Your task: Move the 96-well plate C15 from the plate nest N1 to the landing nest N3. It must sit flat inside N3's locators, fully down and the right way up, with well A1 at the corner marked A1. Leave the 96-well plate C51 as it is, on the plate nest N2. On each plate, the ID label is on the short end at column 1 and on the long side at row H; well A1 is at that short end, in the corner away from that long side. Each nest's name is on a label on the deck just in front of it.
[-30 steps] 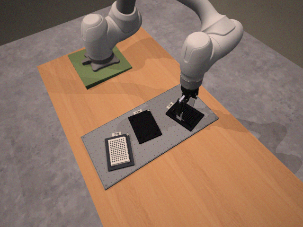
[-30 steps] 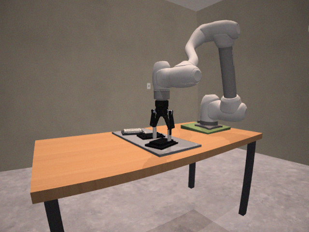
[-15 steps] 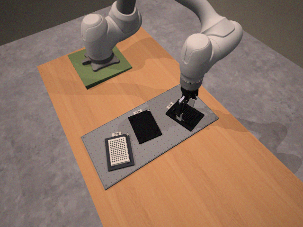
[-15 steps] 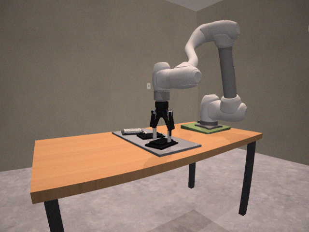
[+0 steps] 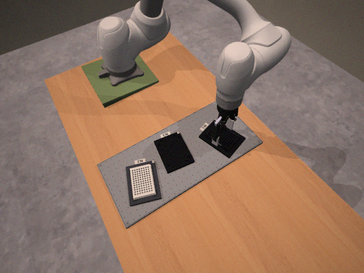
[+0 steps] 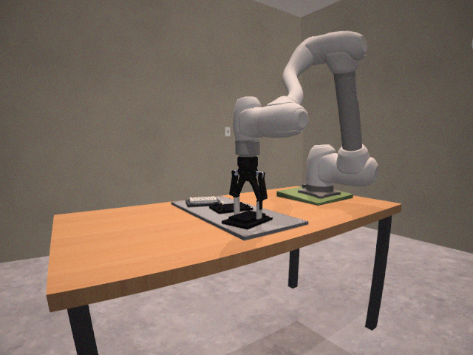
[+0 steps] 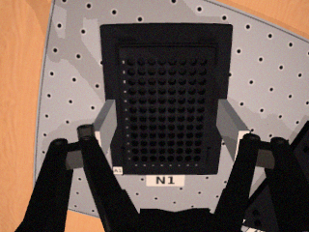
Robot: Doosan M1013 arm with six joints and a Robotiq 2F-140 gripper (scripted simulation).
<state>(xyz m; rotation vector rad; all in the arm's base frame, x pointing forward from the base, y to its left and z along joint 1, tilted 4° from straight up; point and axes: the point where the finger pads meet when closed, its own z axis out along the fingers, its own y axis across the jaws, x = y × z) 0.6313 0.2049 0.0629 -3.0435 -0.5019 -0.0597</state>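
Note:
The black 96-well plate C15 (image 5: 224,138) sits flat on the black nest N1 (image 7: 166,39) at the right end of the grey deck. In the wrist view the plate (image 7: 166,110) fills the middle, with the N1 label (image 7: 165,181) just below it. My gripper (image 5: 220,134) is open and lowered over the plate, one finger pad on each long side; I cannot tell if the pads touch it. It also shows in the exterior view (image 6: 247,211). The landing nest N3 (image 5: 174,152) is black and empty in the middle of the deck. The white plate C51 (image 5: 142,180) lies on nest N2 (image 5: 144,199) at the left.
The grey perforated deck (image 5: 187,173) lies on the wooden table. The arm's base stands on a green pad (image 5: 119,79) at the far end. The arm's wrist hangs above the deck's right end.

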